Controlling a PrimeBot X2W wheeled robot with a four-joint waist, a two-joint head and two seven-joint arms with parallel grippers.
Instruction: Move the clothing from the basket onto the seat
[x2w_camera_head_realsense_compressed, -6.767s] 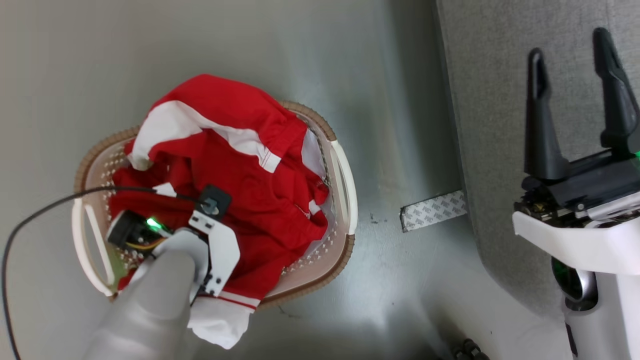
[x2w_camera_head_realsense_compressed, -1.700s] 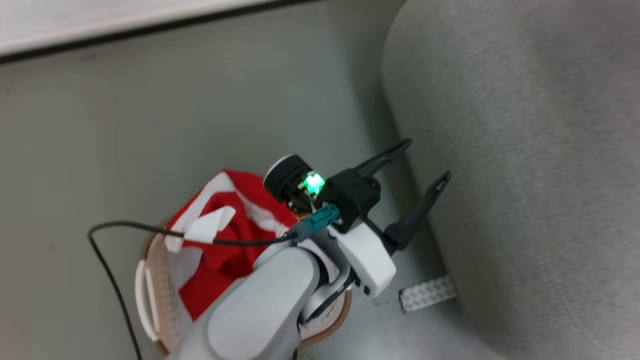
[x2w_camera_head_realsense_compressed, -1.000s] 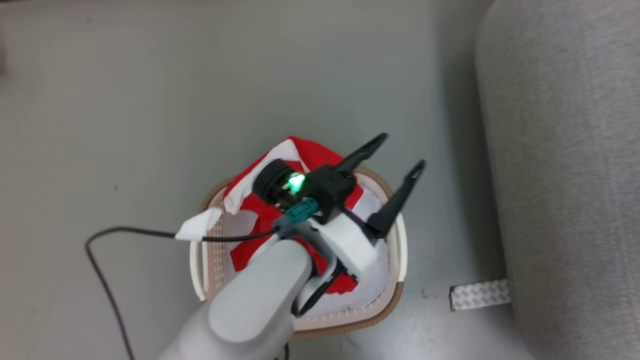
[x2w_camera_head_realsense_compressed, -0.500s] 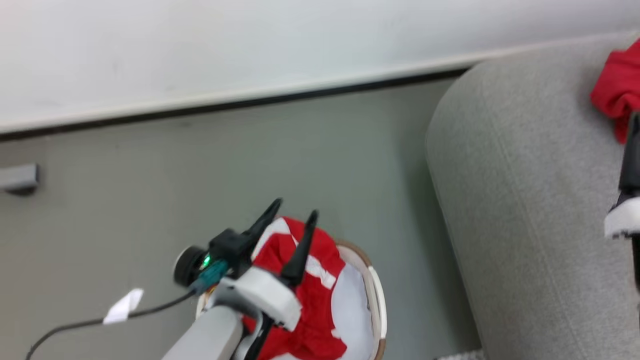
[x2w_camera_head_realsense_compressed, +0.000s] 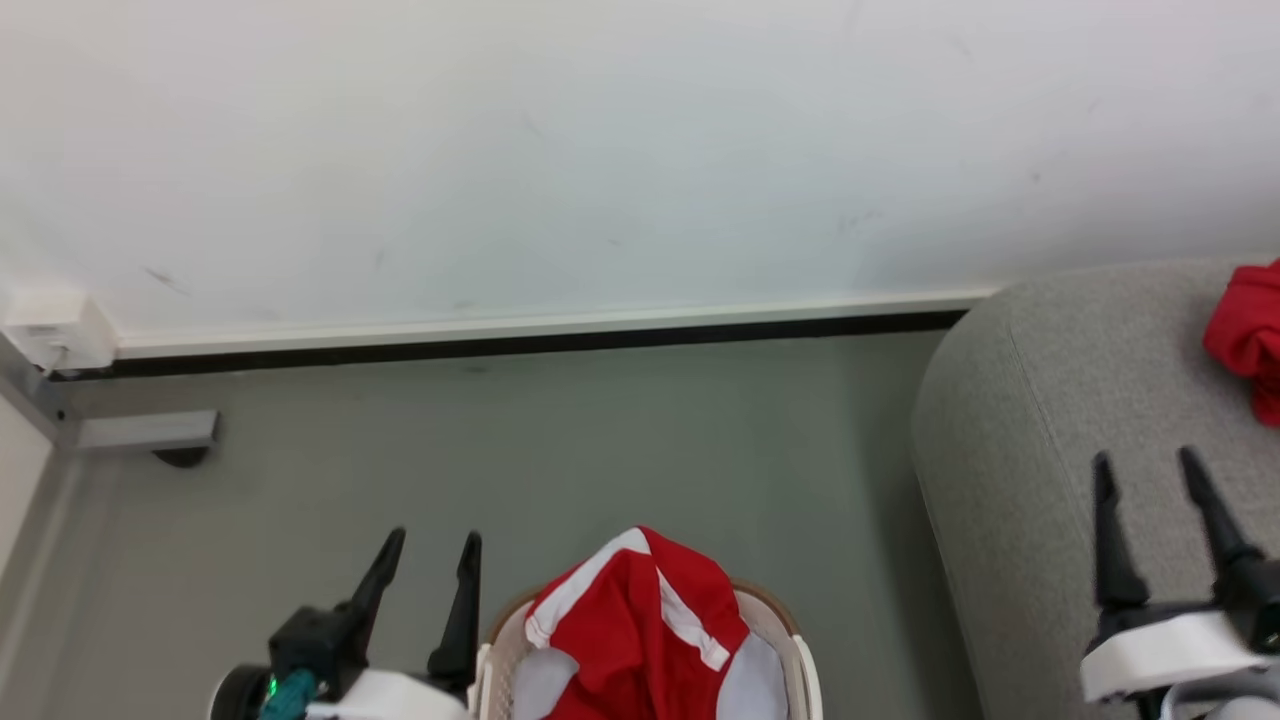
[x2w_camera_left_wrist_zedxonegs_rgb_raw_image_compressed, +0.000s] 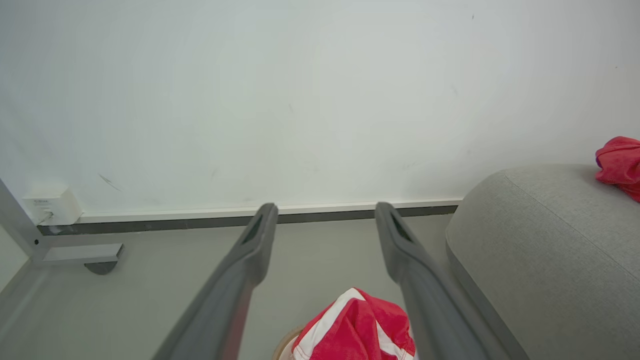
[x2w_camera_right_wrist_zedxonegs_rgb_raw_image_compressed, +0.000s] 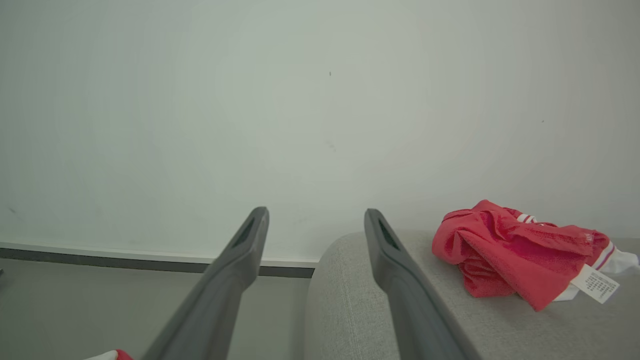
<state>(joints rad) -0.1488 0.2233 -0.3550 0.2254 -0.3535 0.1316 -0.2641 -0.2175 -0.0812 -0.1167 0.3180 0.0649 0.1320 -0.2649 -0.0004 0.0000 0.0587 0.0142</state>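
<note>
Your left gripper (x2w_camera_head_realsense_compressed: 434, 540) hangs at the lower left of the head view, just beside the basket (x2w_camera_head_realsense_compressed: 772, 603). Its two dark fingers (x2w_camera_left_wrist_zedxonegs_rgb_raw_image_compressed: 250, 255) are spread apart and hold nothing. Your right gripper (x2w_camera_head_realsense_compressed: 1145, 460) hovers over the near part of the seat (x2w_camera_head_realsense_compressed: 1040, 420), its fingers (x2w_camera_right_wrist_zedxonegs_rgb_raw_image_compressed: 385, 250) also spread and empty.

There are two red garments, one basket and one seat. One red garment (x2w_camera_head_realsense_compressed: 625, 620) sits heaped in the basket on the floor (x2w_camera_head_realsense_compressed: 600, 450). Its crest rises above the rim and white stripe bands run down it, with the pale lining cloth (x2w_camera_head_realsense_compressed: 745, 688) showing on either side. The second red garment (x2w_camera_right_wrist_zedxonegs_rgb_raw_image_compressed: 510, 255) already lies crumpled on the seat, well apart from the basket, with a white label (x2w_camera_right_wrist_zedxonegs_rgb_raw_image_compressed: 595, 285) at its edge. You cannot tell whether more clothing lies under the heap in the basket.

The fabric looks light, soft and limp. Expect it to sag, stretch out and trail as it lifts, and possibly to catch on the rim. The best hold is probably the raised crest of the heap, where the folds bunch thick enough for the fingers to pinch. Keep clear of the pale lining, which could come up with the garment. Lift high before you swing toward the seat.
</note>
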